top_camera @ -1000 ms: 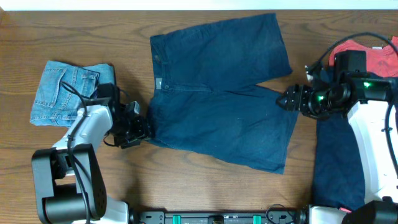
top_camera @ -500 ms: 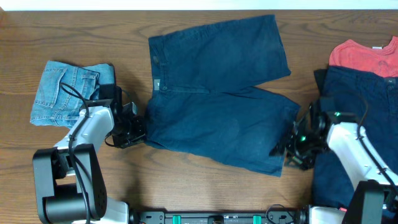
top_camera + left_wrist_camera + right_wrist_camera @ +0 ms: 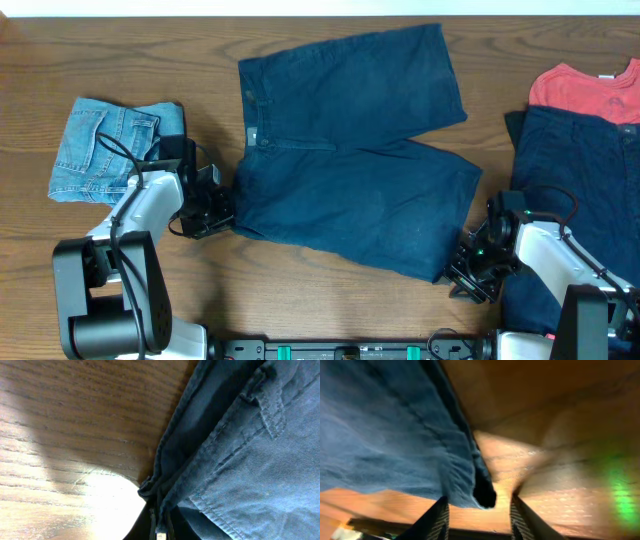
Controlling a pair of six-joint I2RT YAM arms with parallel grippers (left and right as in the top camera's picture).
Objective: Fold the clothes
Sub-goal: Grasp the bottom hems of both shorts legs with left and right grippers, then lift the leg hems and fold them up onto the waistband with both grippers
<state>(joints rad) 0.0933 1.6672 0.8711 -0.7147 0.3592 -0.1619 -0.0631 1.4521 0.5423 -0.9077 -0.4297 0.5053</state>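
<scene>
On the desk point(image 3: 120, 50), the navy shorts point(image 3: 350, 160) are seen spread flat at centre, not yet folded. A second navy garment point(image 3: 580, 170) and a red shirt point(image 3: 585, 92) lie touching at right, judged yet to be done. Denim shorts point(image 3: 105, 150) at left are already folded. Only by the wrist views is grip shown: the left tool point(image 3: 222, 208) is clamped on the waistband corner, and the right tool point(image 3: 462, 275) is partly open and closing astride the hem corner.

This looks like a robot lab bench, not a home. A bare wood-grain table point(image 3: 300, 300) carries a left arm point(image 3: 140, 205) and a right arm point(image 3: 560, 255) with loose cables point(image 3: 110, 150), standing by a black rail point(image 3: 350, 350) at its near edge. Navy shorts point(image 3: 350, 150) and denim shorts point(image 3: 95, 150) lie on it.
</scene>
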